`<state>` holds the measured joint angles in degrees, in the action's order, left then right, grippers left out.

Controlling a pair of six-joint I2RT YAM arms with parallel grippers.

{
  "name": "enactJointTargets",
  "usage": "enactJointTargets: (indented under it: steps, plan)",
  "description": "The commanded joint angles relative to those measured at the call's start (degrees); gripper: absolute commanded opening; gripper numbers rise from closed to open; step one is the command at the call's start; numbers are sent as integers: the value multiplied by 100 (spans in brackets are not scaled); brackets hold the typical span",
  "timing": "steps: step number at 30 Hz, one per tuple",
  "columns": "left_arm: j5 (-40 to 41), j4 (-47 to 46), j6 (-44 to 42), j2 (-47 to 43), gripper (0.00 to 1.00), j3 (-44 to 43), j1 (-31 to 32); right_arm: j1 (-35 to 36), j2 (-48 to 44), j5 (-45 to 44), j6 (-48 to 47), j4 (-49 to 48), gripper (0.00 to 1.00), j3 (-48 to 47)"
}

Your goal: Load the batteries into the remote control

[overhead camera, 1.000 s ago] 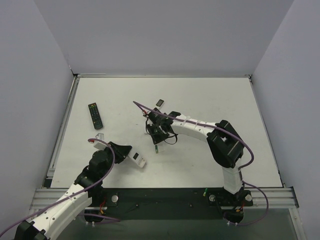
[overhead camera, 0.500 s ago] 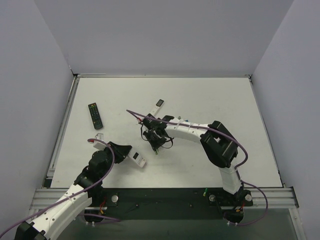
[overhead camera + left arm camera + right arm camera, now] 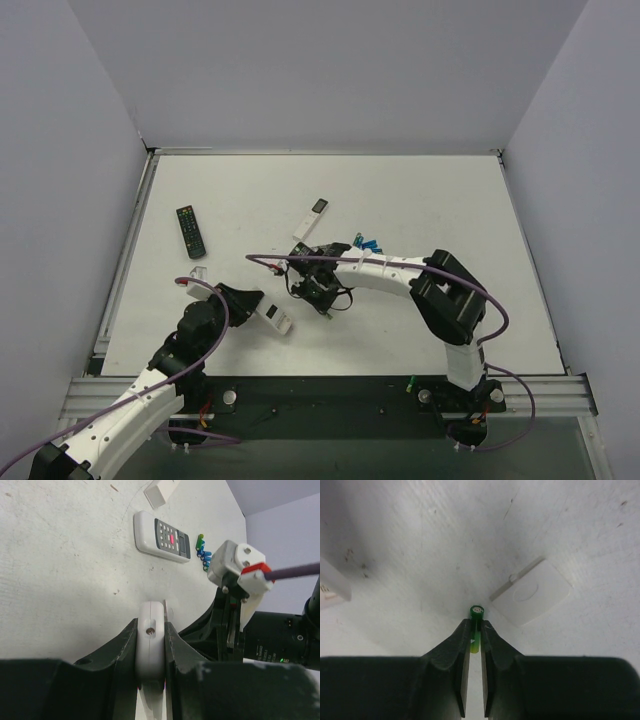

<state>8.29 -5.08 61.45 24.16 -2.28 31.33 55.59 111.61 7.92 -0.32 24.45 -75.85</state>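
Note:
The remote control is white and lies low at the near left. My left gripper is shut on one end of it. In the left wrist view that white end sits pinched in the left gripper. My right gripper hovers over the table just right of the remote, shut near a green battery that stands up just past the right gripper fingers. Several blue and green batteries lie in a loose cluster behind the right arm; the left wrist view shows this cluster too.
A white remote with a grey button panel lies at the middle back, also seen as the grey-panel remote. A long black remote lies at the far left. A flat white cover piece lies beside the right gripper.
My right gripper has moved toward the near edge, away from the battery cluster, and its jaws have closed near the green battery. The left gripper and remote stay put.

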Motion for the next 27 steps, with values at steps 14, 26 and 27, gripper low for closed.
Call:
enactJointTargets:
  steps: [14, 26, 27]
  plan:
    - [-65, -178, 25, -157, 0, 554, -31, 268, -658, -151, -1525, 719, 22, 475]
    - [-38, -46, 60, -324, 0, 510, -31, 215, -1783, -229, 22, 754, 46, 852]
    - [-38, -46, 60, -324, 0, 527, -31, 224, -1783, -317, 23, 755, 46, 1044]
